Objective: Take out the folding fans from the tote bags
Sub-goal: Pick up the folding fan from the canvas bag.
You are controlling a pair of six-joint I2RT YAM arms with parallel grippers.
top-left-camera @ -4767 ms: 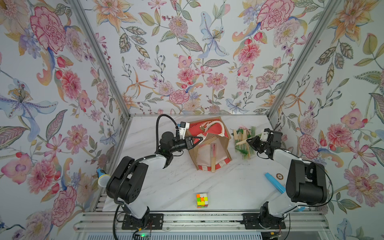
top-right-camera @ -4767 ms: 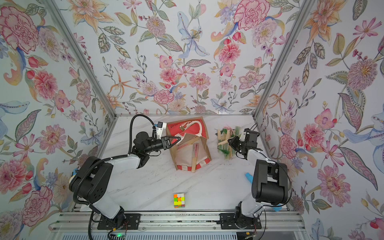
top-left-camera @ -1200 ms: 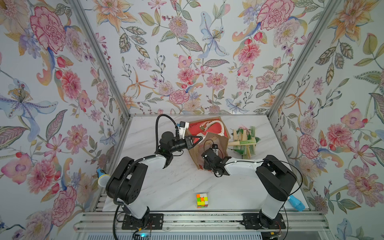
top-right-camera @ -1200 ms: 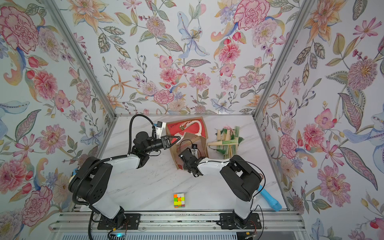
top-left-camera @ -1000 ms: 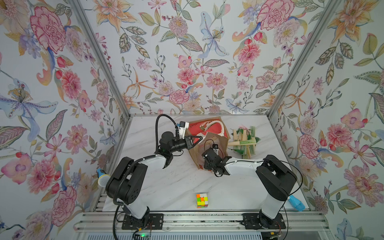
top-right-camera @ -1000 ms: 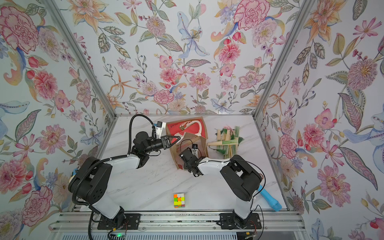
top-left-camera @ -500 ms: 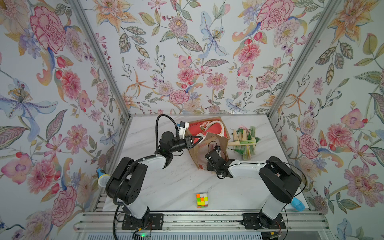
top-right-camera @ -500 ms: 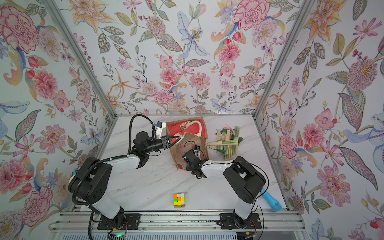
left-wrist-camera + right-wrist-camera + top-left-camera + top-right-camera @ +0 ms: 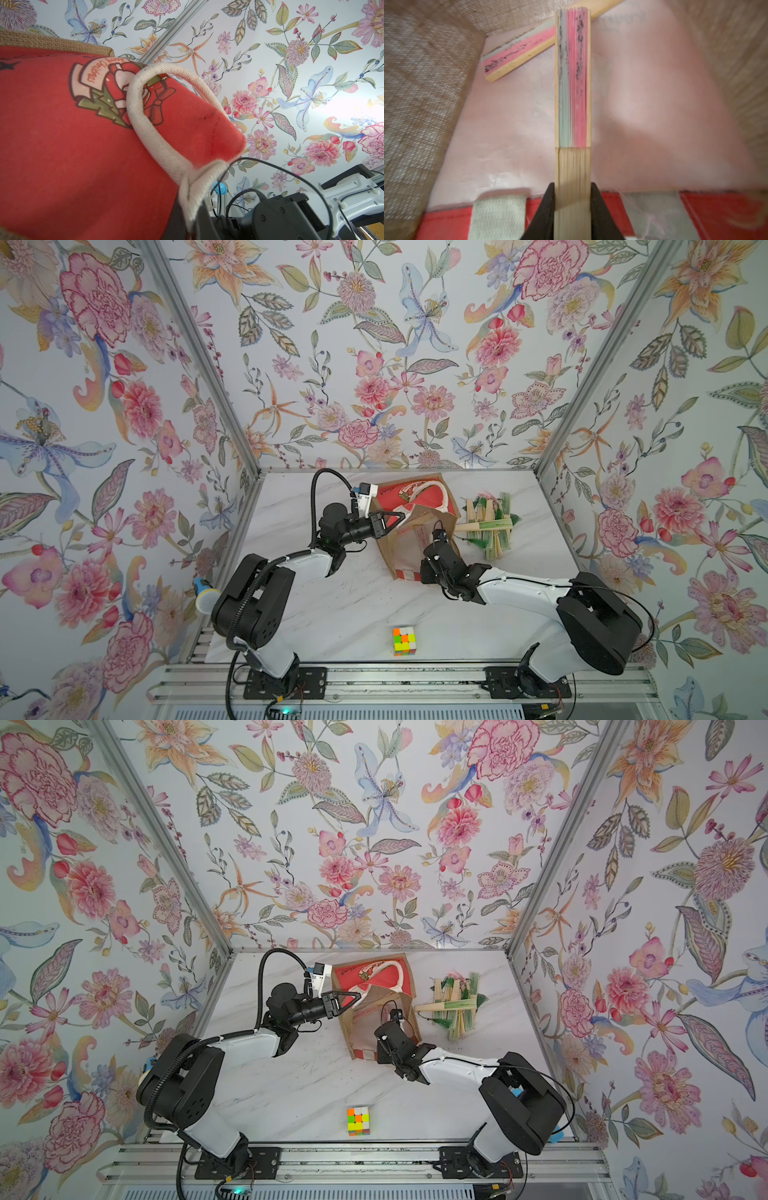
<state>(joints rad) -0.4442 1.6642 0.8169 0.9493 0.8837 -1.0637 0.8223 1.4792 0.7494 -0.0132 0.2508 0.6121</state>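
Tote bag (image 9: 390, 556) brown jute with red panels, white handles; fan (image 9: 572, 83) inside pink and pale-green pleats, speckled black; piled fans (image 9: 490, 526) green; cube (image 9: 404, 641) multicoloured

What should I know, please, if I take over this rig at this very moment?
The left gripper is shut on the tote bag at the base of a rope handle, holding the mouth open.
The right gripper is inside the bag, shut on the bamboo end of a pink fan.
Done: a pile of fans lies on the table beside the bag.
Left: draw the held fan out to the pile, then fetch the second fan deeper inside; more may be hidden.
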